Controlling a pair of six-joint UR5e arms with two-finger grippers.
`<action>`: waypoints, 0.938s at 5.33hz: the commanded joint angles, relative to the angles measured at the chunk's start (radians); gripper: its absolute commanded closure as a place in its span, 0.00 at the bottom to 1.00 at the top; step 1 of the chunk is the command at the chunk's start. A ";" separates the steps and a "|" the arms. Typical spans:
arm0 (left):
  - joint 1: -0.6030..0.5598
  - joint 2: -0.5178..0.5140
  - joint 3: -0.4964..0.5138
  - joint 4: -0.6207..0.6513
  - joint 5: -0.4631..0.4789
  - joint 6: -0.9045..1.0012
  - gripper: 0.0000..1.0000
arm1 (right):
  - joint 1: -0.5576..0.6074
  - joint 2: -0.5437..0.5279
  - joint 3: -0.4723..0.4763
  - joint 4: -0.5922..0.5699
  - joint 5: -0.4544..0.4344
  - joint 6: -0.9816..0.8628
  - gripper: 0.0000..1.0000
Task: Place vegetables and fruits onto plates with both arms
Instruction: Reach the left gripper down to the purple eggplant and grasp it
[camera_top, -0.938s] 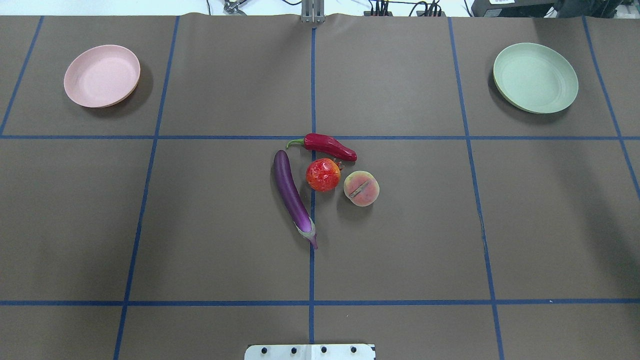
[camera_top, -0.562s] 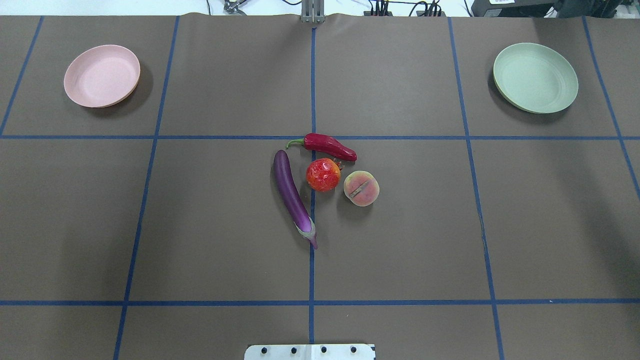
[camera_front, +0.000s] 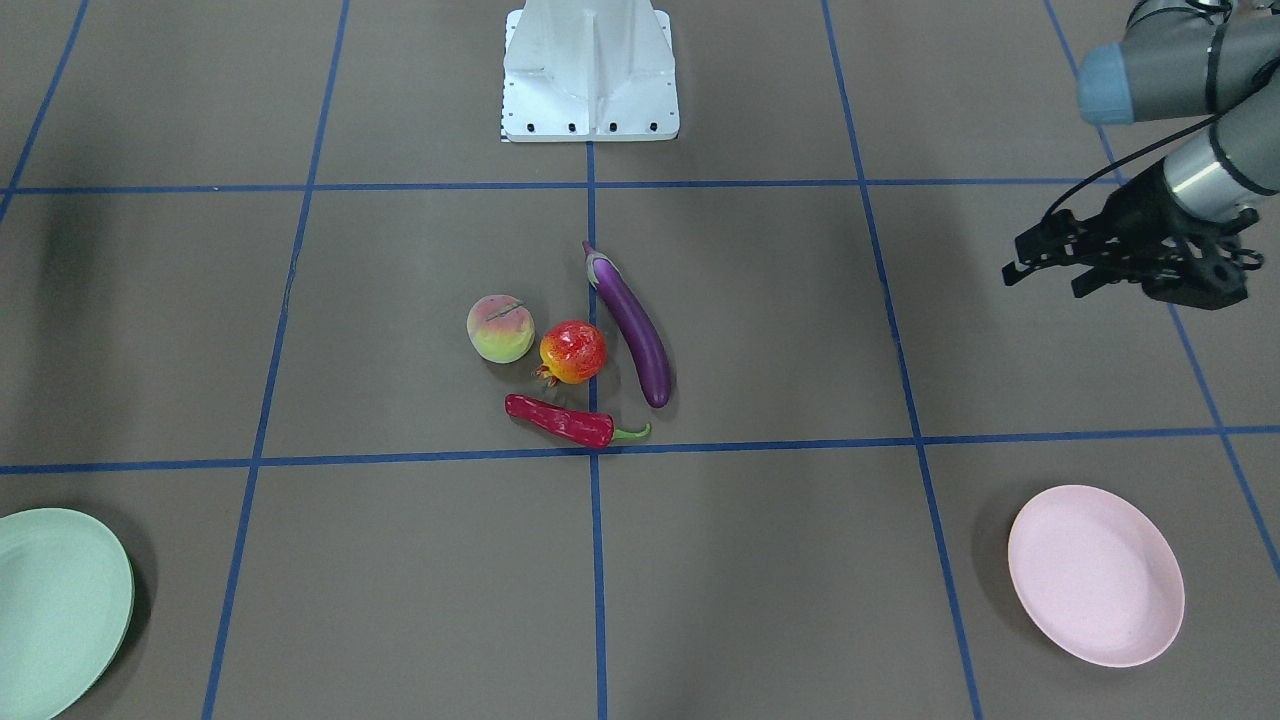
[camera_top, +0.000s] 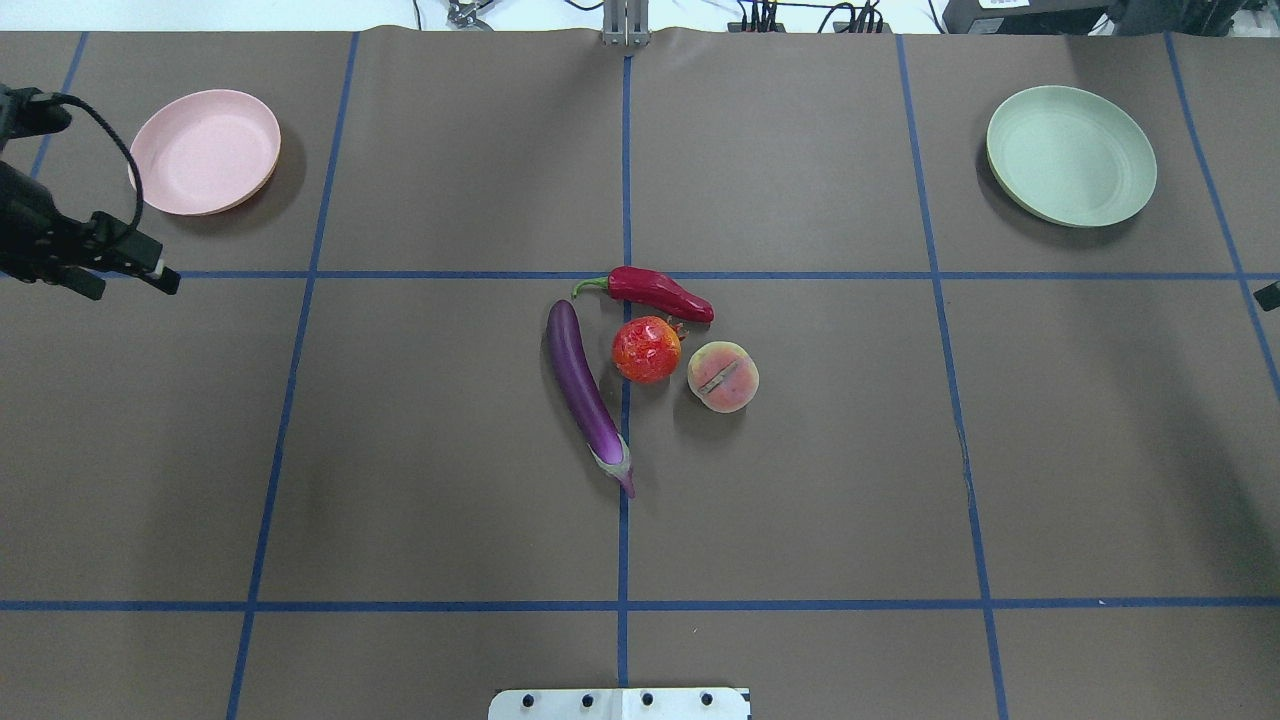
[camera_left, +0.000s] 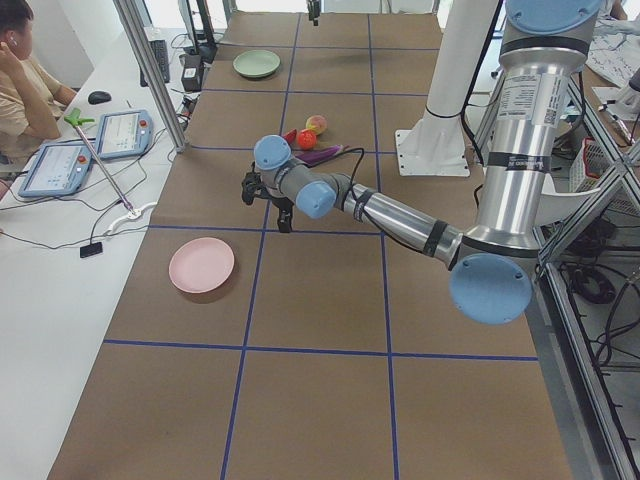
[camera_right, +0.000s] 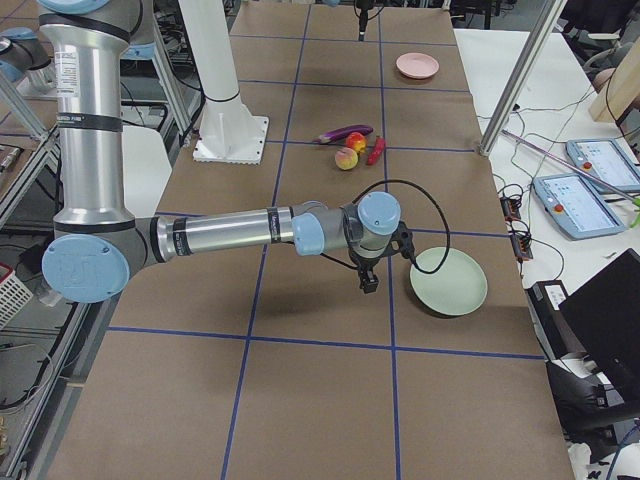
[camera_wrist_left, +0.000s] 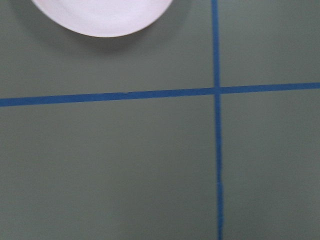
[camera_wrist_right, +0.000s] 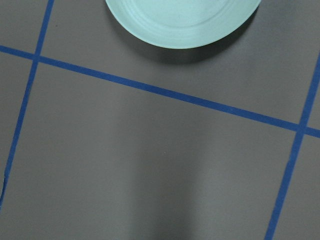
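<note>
The left gripper (camera_front: 1048, 276) is seen hovering above the brown-covered table (camera_top: 420, 450), its two black fingers held apart with nothing between them. It is shown well apart from the produce and near the pale pink plate (camera_top: 204, 151), on the robot's side of it. In the left wrist view, only the plate's edge and a crossing of blue tape lines (camera_wrist_left: 216, 90) are caught.

The right gripper (camera_right: 368, 283) is pictured pointing down over the table just beside the pale green plate (camera_right: 448, 281). Its fingers are held apart; overhead, only a dark sliver of it is caught at the frame's edge. Both plates are shown bare, at opposite far corners of the table.

All four pieces of produce are grouped at the table's centre, on the mat. The purple eggplant (camera_top: 585, 400) is laid along the centre tape line, its cap end turned toward the white base block (camera_front: 590, 70). The pomegranate (camera_top: 646, 349) is set between the eggplant and the peach (camera_top: 722, 377), just beside each. The red chili pepper (camera_top: 660, 293) is laid across the far side of the group, its green stem pointed toward the robot's left.

An operator (camera_left: 25, 80) is seated at a side bench in the left-end view.
</note>
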 joint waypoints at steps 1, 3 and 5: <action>0.190 -0.143 0.006 0.004 0.166 -0.233 0.00 | -0.036 -0.006 0.006 0.023 0.047 0.004 0.00; 0.287 -0.314 0.125 0.027 0.207 -0.259 0.00 | -0.106 0.002 0.020 0.108 0.071 0.196 0.00; 0.342 -0.561 0.382 0.096 0.294 -0.259 0.00 | -0.131 -0.003 0.020 0.133 0.072 0.271 0.00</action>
